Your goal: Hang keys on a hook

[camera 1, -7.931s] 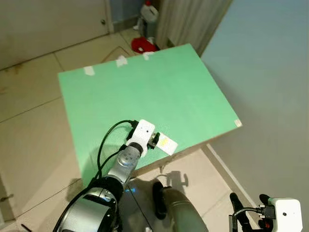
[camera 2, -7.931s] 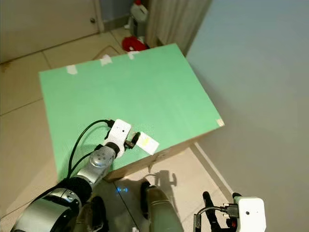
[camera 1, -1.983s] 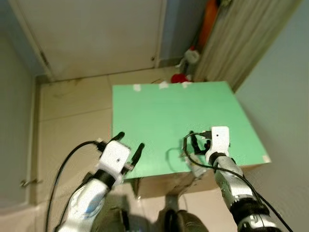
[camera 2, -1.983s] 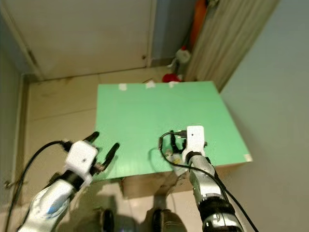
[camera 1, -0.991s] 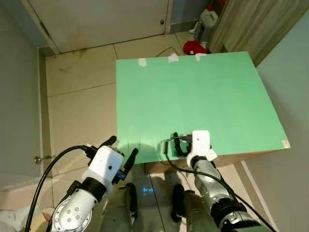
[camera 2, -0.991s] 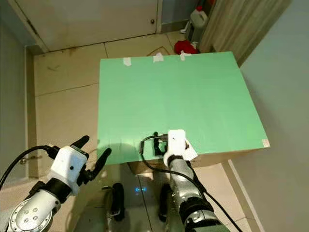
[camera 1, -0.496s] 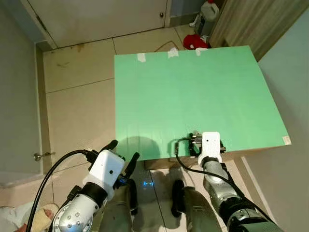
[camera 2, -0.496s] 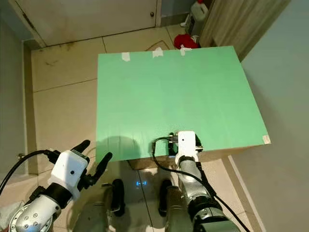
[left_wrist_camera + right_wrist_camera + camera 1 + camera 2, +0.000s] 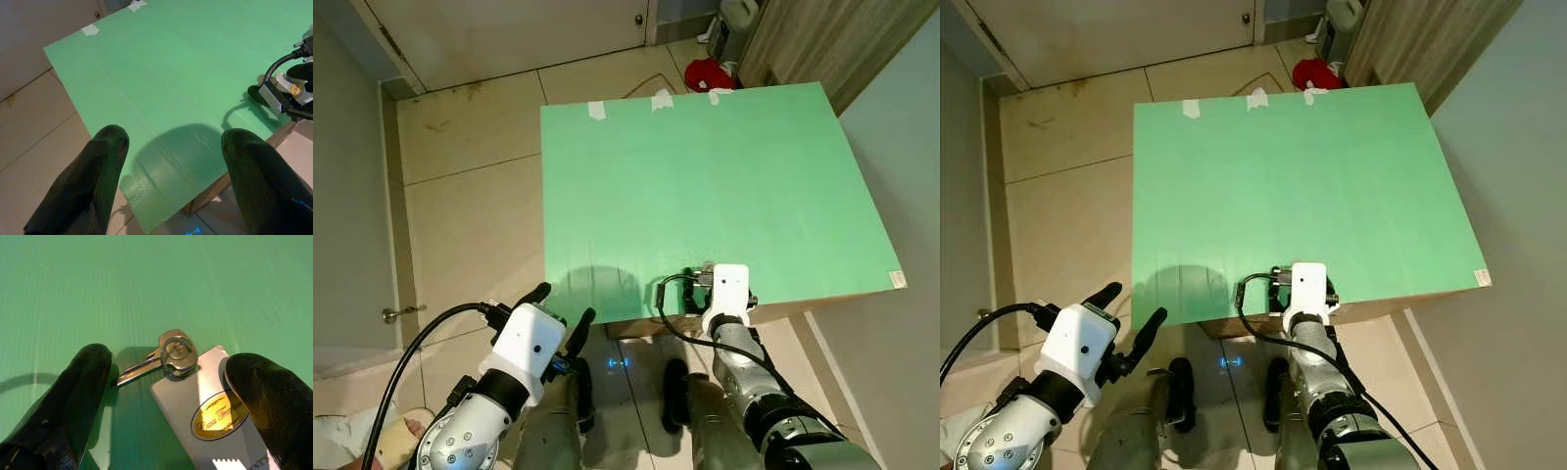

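A silver key (image 9: 173,355) on a ring with a white tag (image 9: 215,416) bearing a yellow oval label lies flat on the green table (image 9: 705,166), close to its near edge. My right gripper (image 9: 171,363) is open just above the table, one black finger on each side of the key and tag, not touching them. From the head it shows as a white block with black fingers (image 9: 697,281) at the near edge. My left gripper (image 9: 564,303) is open and holds nothing, off the table's near left corner, above the floor.
Three bits of white tape (image 9: 661,99) mark the table's far edge. Beyond it are a red object (image 9: 708,72), a white jug, a wood-grain panel and a door. A grey wall runs along the right. A small metal fitting (image 9: 396,315) sticks out at the left.
Earlier my left gripper was at the tag and the right was held higher than now, off the table. Now the right gripper straddles the key and the left is drawn back off the table. The view has shifted too.
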Robot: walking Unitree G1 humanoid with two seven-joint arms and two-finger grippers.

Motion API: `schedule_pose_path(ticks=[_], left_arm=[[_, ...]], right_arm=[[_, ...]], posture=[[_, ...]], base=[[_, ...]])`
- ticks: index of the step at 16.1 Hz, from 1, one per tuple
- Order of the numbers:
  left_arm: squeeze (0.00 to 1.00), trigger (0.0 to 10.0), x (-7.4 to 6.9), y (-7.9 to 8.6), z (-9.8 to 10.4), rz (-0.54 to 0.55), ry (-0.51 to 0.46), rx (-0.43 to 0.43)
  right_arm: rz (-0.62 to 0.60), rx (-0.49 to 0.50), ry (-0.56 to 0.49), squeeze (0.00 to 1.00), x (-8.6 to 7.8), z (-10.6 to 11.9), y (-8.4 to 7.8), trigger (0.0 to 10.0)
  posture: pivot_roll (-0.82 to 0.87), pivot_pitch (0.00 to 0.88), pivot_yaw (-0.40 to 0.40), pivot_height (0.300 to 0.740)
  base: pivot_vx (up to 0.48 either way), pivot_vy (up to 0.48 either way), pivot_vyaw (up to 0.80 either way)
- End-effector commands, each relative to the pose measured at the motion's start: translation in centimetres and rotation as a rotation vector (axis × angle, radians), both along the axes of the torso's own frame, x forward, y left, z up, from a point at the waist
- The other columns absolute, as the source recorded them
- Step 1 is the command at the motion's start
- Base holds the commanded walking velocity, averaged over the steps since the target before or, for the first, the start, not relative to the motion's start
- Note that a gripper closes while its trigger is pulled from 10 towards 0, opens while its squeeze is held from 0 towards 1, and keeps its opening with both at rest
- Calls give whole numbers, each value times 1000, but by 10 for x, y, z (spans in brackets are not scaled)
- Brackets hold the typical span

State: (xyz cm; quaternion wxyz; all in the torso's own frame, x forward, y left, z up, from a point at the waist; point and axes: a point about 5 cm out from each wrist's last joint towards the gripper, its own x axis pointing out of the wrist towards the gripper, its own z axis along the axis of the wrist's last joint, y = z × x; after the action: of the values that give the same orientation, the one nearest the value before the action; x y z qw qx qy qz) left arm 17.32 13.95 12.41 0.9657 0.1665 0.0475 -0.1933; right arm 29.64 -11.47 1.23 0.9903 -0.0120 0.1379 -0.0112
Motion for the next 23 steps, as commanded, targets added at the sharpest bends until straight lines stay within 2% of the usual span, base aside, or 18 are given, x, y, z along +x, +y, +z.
schedule_pose_path(ticks=[1, 3, 5, 6, 7, 10, 23], left_arm=[[0, 10000, -5, -2, -2, -10, 21, 5], [0, 10000, -6, -2, -2, -6, 23, 4], [0, 10000, -7, -1, -2, -1, 26, 7], [0, 10000, -7, -1, -2, 1, 26, 7], [0, 10000, -7, 0, -2, 3, 26, 8], [0, 10000, -7, -1, -2, 4, 30, 8], [0, 10000, -7, 6, -2, 23, 35, 31]], right_arm=[[2, -3, 45, 0, -10, -11, 0, 10000], [9, -6, 51, 0, -11, -13, 1, 10000], [-53, 82, 90, 0, -10, -14, 0, 10000], [-64, 83, 86, 0, -9, -13, -1, 8510], [-79, 55, 66, 0, -6, -9, -3, 0], [-70, -21, 24, 0, -2, -4, -3, 0], [-40, -13, 32, 0, -5, -6, 7, 0]], posture=[[225, 396, -21, 722], [229, 397, -22, 722], [235, 403, -21, 722], [235, 403, -21, 722], [233, 409, -20, 722], [228, 425, -19, 722], [235, 451, -13, 722]], base=[[0, 0, 0], [0, 0, 0], [0, 0, 0], [0, 0, 0], [0, 0, 0], [0, 0, 0], [0, 0, 0]])
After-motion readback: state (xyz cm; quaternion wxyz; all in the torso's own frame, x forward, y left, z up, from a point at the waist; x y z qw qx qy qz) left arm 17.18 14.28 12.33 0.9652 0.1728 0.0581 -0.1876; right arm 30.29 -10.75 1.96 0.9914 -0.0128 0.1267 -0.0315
